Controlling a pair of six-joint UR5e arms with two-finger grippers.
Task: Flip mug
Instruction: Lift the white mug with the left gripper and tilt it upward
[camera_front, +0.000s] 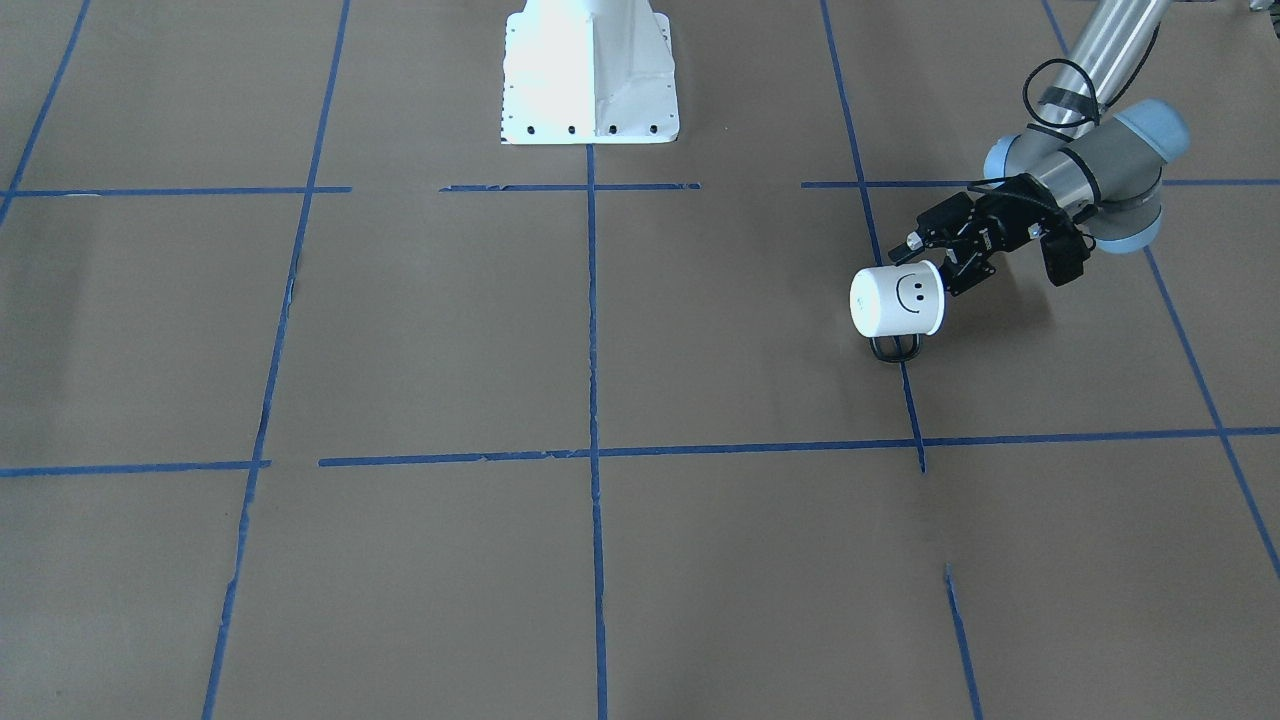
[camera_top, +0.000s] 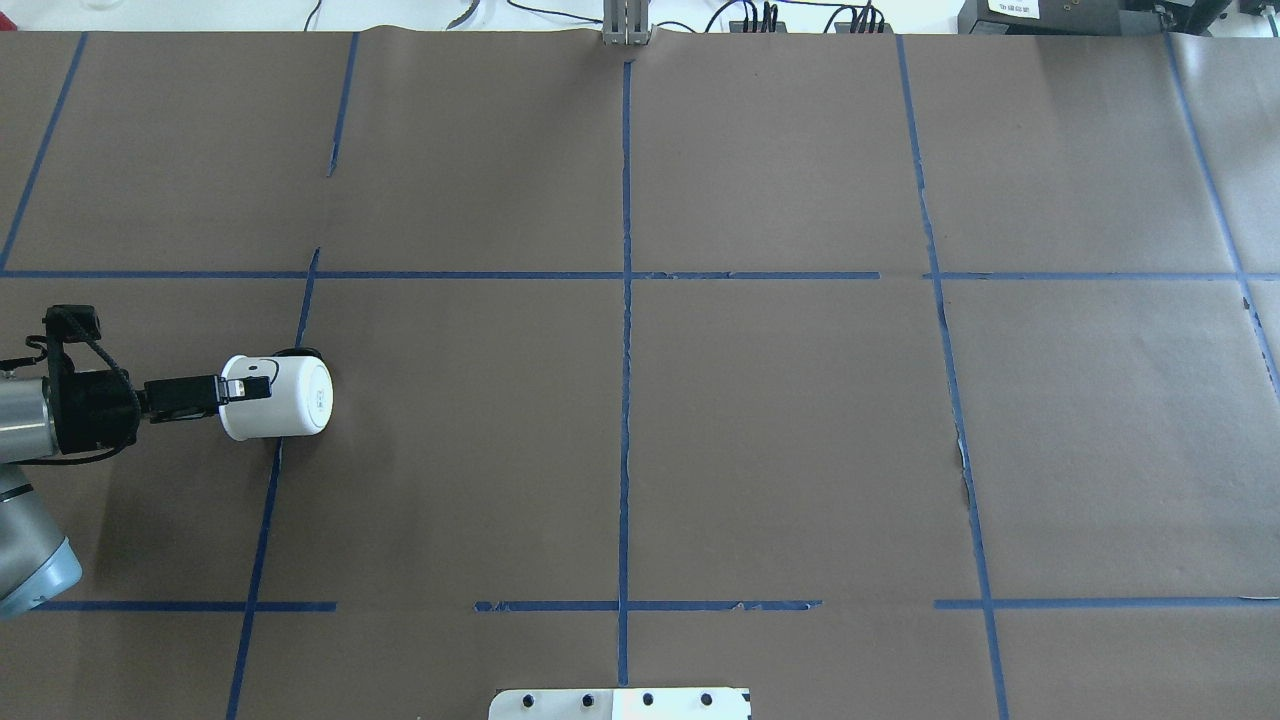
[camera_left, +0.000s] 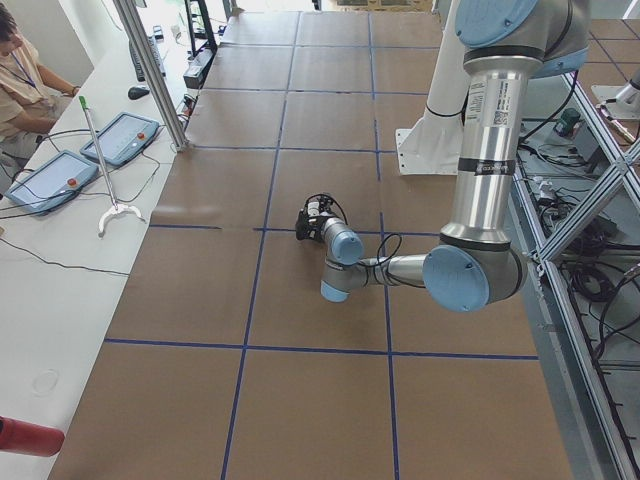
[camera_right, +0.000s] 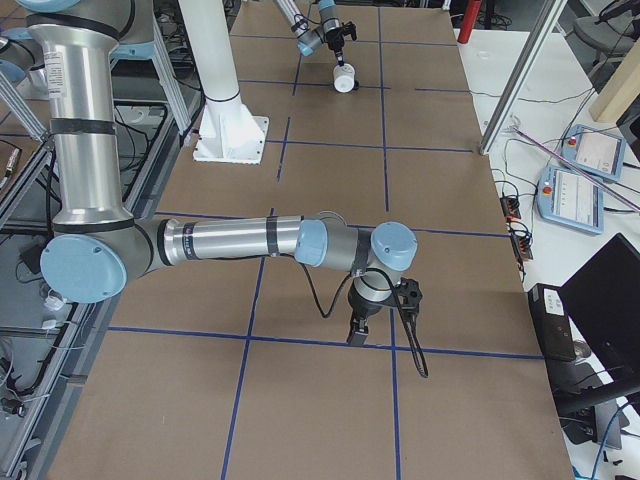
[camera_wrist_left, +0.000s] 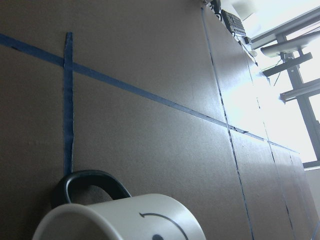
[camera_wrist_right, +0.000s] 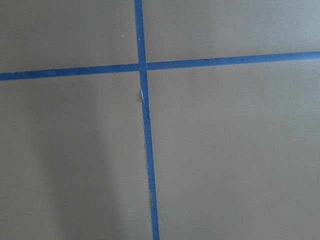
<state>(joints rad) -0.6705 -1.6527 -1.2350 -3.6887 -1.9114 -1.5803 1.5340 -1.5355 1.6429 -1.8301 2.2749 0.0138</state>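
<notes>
Left end effector (camera_front: 943, 268) open at mug (camera_front: 897, 300) rim, mug tipped sideways; right end effector (camera_right: 357, 333): empty, cannot tell whether open or closed.

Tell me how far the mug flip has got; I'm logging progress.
Done: the left gripper has reached the rim of the mug, still open. In hand: the mug lies on its side on the table, not yet held, handle downward, so about mid-flip. Left: grip it, finish the turn, set it on the table, release. The right gripper hangs idle far off.

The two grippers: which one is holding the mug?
Neither yet: the left gripper is open at the mug's rim, about to close. The right gripper hangs far away with no object near it.
</notes>
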